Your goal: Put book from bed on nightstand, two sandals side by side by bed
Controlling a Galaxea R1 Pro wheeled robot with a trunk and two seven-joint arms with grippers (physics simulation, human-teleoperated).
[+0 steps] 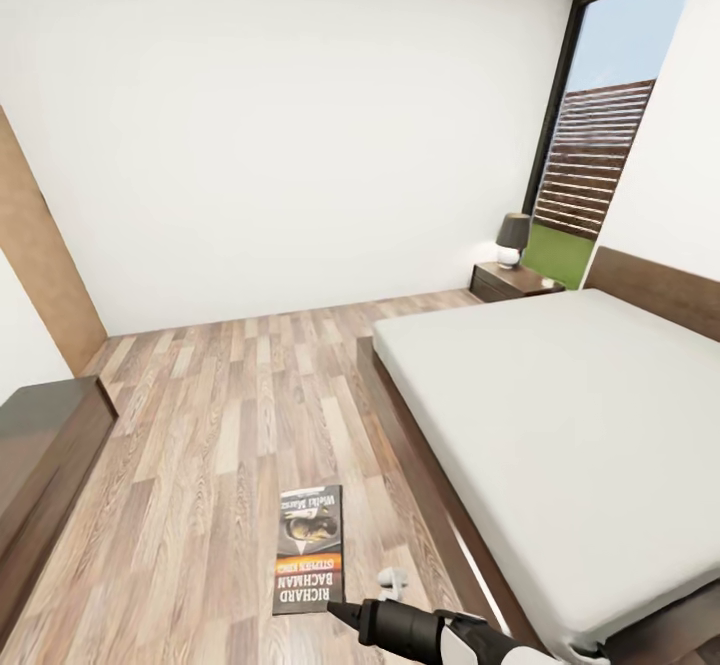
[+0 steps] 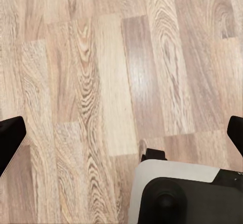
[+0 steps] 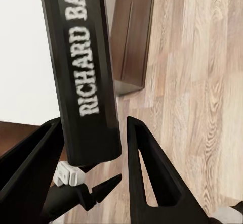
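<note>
Right gripper [image 3: 93, 148] clamps the book [image 3: 83, 72] between its fingers [image 3: 152, 173]; left gripper [image 2: 121, 133] fingers splayed apart over floor [image 2: 101, 57].

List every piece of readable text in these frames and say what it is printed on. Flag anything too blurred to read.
"RICHARD BACHMAN": white lettering on the cover of the book, head view.
"STEPHEN KING": small lettering on the orange band of the same cover, only just legible.
"RICHARD BAC…": on the book's spine, right wrist view, cut off by the frame edge.
The title line at the cover's far end reads "Wielki Marsz".
</note>
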